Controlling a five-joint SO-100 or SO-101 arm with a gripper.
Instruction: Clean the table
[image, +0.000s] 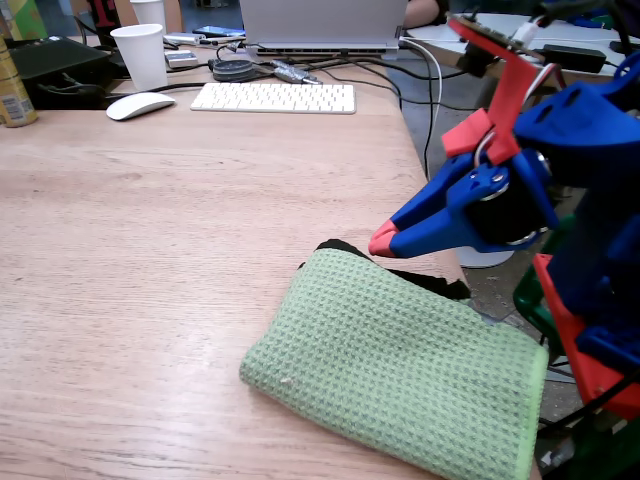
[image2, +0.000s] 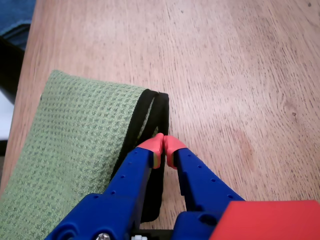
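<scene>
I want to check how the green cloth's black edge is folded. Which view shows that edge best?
The wrist view: the black edge of the green cloth lies close up, doubled over just past the closed gripper. The fixed view shows the whole cloth on the table, but only slivers of the edge.

Arm (image: 560, 170): blue printed shells w/ red brackets, black motor bodies btwn them. Gripper (image2: 163, 145): two long blue fingers, tips capped salmon-red; row of small round holes along inner edge of right finger in wrist view. Silver screw head at finger base. White + black cables run along upper red bracket.
</scene>
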